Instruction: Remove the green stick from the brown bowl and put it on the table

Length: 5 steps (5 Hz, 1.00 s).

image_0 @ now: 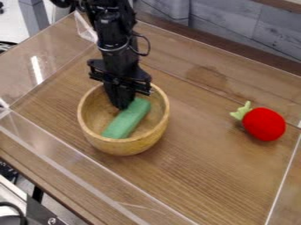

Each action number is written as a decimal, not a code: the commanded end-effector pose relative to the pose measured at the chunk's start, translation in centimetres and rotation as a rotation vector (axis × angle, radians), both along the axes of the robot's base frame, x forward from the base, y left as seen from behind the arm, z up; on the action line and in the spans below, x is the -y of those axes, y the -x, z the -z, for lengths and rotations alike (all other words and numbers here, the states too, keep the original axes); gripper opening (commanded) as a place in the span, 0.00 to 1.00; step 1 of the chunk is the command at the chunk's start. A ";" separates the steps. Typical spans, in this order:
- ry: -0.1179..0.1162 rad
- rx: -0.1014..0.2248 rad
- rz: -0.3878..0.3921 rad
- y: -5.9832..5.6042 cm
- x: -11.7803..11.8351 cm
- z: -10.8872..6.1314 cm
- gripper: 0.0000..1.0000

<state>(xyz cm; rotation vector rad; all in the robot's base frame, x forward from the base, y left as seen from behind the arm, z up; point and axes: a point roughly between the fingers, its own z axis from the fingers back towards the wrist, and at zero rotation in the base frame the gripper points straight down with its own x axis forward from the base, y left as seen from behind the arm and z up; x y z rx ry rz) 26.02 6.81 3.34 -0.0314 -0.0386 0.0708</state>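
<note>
My gripper (122, 99) points straight down into the brown bowl (94, 134), its black fingers drawn close together over the upper end of the green stick (127, 120). The fingers appear clenched on that end of the stick, though the contact itself is partly hidden behind the fingers, so I cannot confirm how firm the hold is.

The green stick lies inside the brown bowl, tilted, its lower end resting toward the near-left of the bowl's pale inside and its upper end raised toward the far rim beneath my gripper. No part of it is on the bench.

The brown bowl stands upright on the bench (212, 167), left of centre. The bench surface is dark wood grain, bordered by low clear walls (47, 180) on all visible sides.

A red strawberry (261, 123) with green leaves lies on the bench at the right, well apart from the bowl and close to the right-hand wall.

My arm (113, 35) rises black from the gripper toward the top of the view.
</note>
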 end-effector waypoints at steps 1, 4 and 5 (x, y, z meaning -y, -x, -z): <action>-0.010 0.055 0.016 -1.1 -0.6 -2.0 0.00; -0.008 0.117 0.070 -2.5 -0.4 -4.6 0.00; -0.010 0.134 0.096 -2.8 -0.4 -5.5 0.00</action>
